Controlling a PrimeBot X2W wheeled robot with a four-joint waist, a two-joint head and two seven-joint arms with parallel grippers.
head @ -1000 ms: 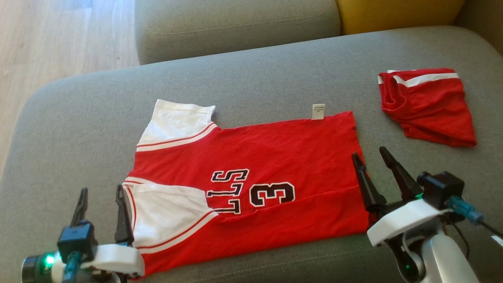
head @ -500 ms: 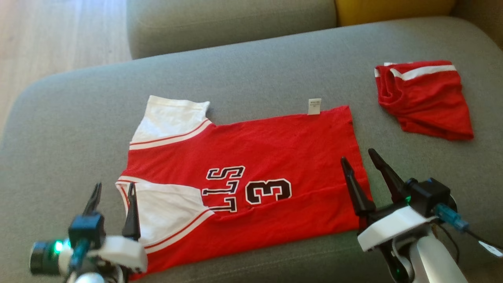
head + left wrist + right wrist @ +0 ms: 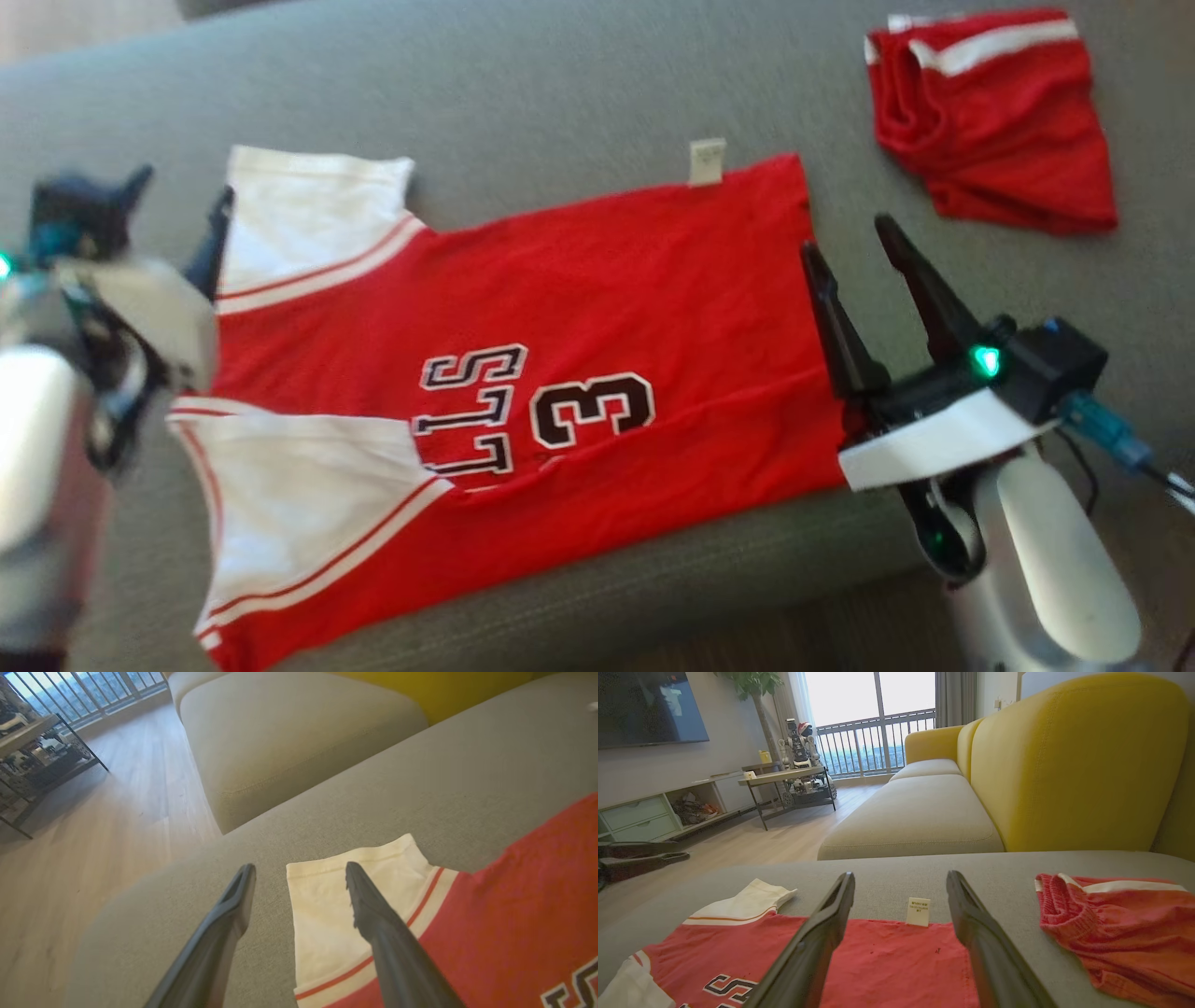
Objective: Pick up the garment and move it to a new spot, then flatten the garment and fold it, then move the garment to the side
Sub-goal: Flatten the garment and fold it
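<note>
A broad grey sofa cushion (image 3: pixel 560 75) is used as the work surface, and the garment, a red jersey (image 3: pixel 597 280), is spread nearly flat across its middle. The jersey's long axis is laid crosswise to the robot: the sleeves are turned to the robot's left and the hem to its right. A second red piece, a pair of shorts (image 3: pixel 999 112), is bunched well apart at the far right.

Each end of the jersey is attended by one arm. The left gripper (image 3: pixel 182 191) is held at the sleeve end with its fingers spread wide and nothing pinched; one finger is seen over the far white sleeve (image 3: pixel 308 215), the other over bare cushion. The right gripper (image 3: pixel 845 236) is likewise spread and empty at the hem, which is straddled by its two fingers. Whether any fingertip is touching cloth cannot be told.

A fold from the far long edge toward the robot is judged to call for both arms together, each already nearest its own corner.

The cloth is smooth, with a long crease near the front edge. Black lettering (image 3: pixel 532 411) is read sideways, and a small white label (image 3: pixel 707 161) is stuck out past the far edge.
</note>
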